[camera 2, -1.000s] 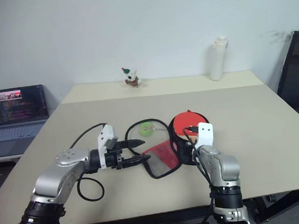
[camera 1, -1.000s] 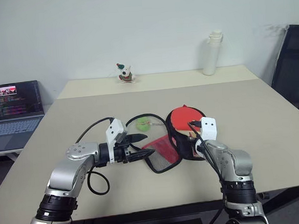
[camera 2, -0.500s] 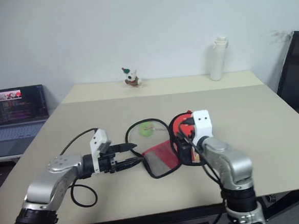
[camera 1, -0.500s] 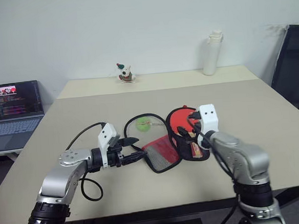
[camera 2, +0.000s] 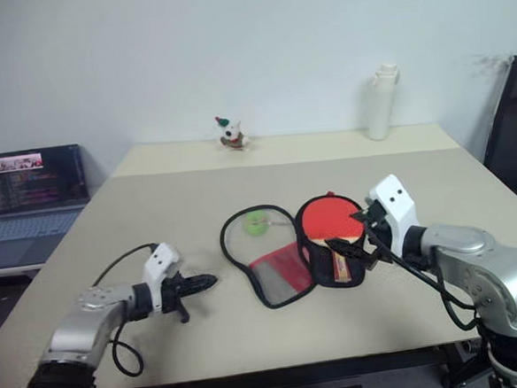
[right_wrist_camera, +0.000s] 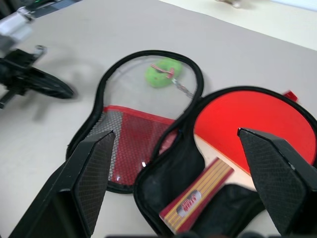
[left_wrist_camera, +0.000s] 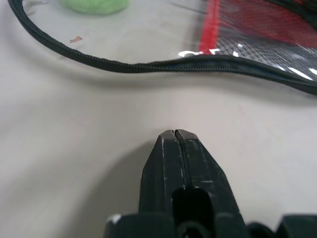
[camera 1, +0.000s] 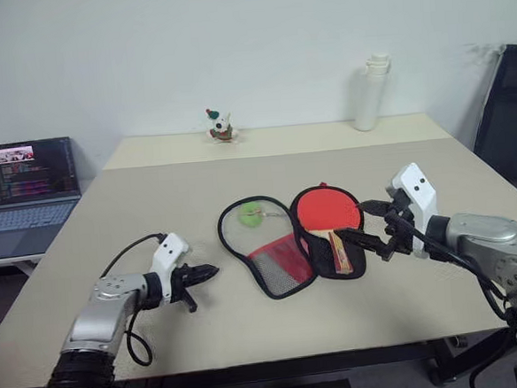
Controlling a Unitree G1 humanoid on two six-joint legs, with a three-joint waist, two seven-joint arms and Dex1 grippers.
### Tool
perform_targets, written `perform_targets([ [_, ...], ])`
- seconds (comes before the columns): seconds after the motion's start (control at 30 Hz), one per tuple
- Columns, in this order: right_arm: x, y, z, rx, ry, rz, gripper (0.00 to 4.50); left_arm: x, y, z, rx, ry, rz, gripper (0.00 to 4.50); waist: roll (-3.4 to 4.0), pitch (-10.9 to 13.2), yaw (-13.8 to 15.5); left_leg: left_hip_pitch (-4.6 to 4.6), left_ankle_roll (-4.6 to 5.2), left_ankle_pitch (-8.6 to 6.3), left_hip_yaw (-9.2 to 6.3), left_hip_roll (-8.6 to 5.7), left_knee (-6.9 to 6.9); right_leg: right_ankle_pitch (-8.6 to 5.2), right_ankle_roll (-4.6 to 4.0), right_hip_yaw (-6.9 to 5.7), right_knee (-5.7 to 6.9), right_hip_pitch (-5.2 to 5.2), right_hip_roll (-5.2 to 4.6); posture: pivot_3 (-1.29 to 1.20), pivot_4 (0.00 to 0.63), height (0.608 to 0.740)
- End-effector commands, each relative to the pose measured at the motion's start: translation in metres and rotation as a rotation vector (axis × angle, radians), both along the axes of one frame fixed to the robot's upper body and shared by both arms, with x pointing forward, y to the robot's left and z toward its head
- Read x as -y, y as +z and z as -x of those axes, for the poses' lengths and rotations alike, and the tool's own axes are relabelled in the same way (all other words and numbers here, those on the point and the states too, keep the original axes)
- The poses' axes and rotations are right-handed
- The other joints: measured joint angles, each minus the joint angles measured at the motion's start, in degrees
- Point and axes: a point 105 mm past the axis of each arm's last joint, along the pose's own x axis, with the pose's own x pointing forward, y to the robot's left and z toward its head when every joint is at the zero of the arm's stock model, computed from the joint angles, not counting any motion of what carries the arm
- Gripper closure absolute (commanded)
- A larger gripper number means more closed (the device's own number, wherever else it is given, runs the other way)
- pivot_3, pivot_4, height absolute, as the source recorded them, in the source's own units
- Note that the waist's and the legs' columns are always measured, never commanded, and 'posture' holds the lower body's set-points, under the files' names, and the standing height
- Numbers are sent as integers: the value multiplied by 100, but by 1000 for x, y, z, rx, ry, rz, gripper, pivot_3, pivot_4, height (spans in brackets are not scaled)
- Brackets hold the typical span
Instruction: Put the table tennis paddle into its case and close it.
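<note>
One tabletop (camera 1: 471,188) carries one table tennis paddle (camera 1: 326,211) lying in one open case (camera 1: 277,264), one green ball (camera 1: 247,214) on the case's left half, one small toy figure (camera 1: 222,125) at the far edge, and one white bottle (camera 1: 369,93) far right; one laptop (camera 1: 27,183) sits off to the left, one black chair (camera 1: 511,123) to the right; two claws: left claw (camera 1: 204,272), right claw (camera 1: 360,223)
</note>
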Motion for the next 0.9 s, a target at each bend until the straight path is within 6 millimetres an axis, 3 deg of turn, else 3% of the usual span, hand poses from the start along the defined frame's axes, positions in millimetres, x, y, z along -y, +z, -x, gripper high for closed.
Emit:
perform_targets([
  [0.03,-6,5,12,40,72,15,149,13,3,-16,48,-13,-4,4484,-4,1,14,-1,0,0,-1,-1,0,0,0,-1,0,0,-1,0,150,740],
  [0.37,2,1,8,35,29,28,149,66,3,-46,54,-73,119,4484,-8,-1,51,1,0,0,-1,-10,13,8,13,-6,1,10,-6,0,150,740],
  [0.5,13,1,10,35,-5,41,149,97,26,-49,110,-171,157,4484,-11,1,65,-4,0,0,-2,-12,13,8,14,-5,-4,9,-7,0,150,740],
  [0.77,51,-1,23,-28,-82,67,149,182,99,-50,247,-373,245,4484,-19,5,122,-7,0,0,-4,-15,14,9,16,-4,-5,10,-5,0,150,740],
  [0.9,65,-1,26,-38,-141,77,149,220,115,-60,271,-389,270,4484,-20,6,139,-4,0,0,4,-23,15,12,23,-7,-9,11,-3,0,150,740],
])
